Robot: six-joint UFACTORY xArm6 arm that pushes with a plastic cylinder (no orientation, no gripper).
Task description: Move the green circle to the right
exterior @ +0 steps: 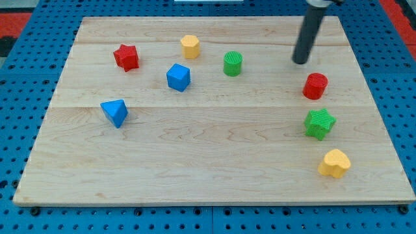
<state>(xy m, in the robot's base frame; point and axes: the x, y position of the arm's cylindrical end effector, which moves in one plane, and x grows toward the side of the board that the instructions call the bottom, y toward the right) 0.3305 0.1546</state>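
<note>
The green circle point(233, 64) is a small green cylinder standing on the wooden board point(208, 169), a little above the middle. My tip point(300, 62) is the lower end of the dark rod at the view's upper right. It rests on the board well to the right of the green circle, at about the same height, with bare wood between them. It touches no block.
A yellow hexagon point(190, 46) and a blue cube point(178, 77) sit left of the green circle. A red star point(127, 57) and a blue triangle point(115, 112) lie farther left. On the right are a red cylinder point(315, 86), a green star point(319, 123) and a yellow heart point(334, 163).
</note>
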